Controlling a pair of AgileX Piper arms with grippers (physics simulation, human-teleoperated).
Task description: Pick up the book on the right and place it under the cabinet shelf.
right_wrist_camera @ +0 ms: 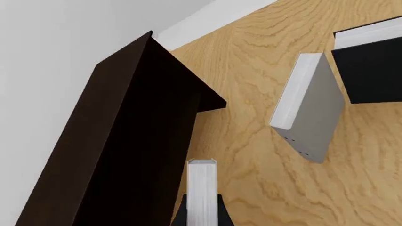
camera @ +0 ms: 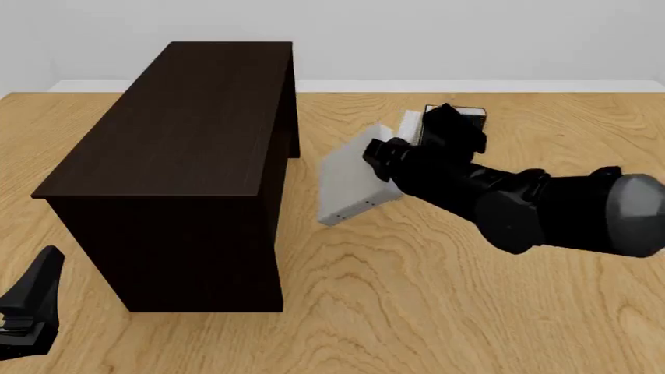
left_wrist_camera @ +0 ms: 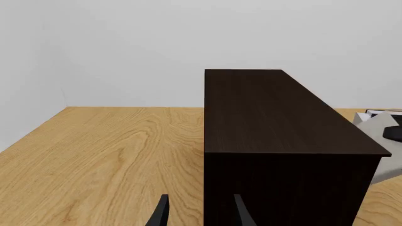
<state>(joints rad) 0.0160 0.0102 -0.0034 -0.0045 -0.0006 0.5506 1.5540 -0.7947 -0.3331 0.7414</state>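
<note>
Clamping the book (camera: 348,183) between its fingers, the right gripper (camera: 376,160) holds it tilted above the table (camera: 437,296), just at the cabinet shelf's (camera: 177,132) three o'clock; another grey book (right_wrist_camera: 311,110) and a black book (right_wrist_camera: 370,66) lie beyond; the left gripper (left_wrist_camera: 199,212) stands parted at the cabinet's near end

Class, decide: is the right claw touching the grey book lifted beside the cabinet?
Touching. The right wrist view shows the right claw with both fingers pressed against the grey book.
</note>
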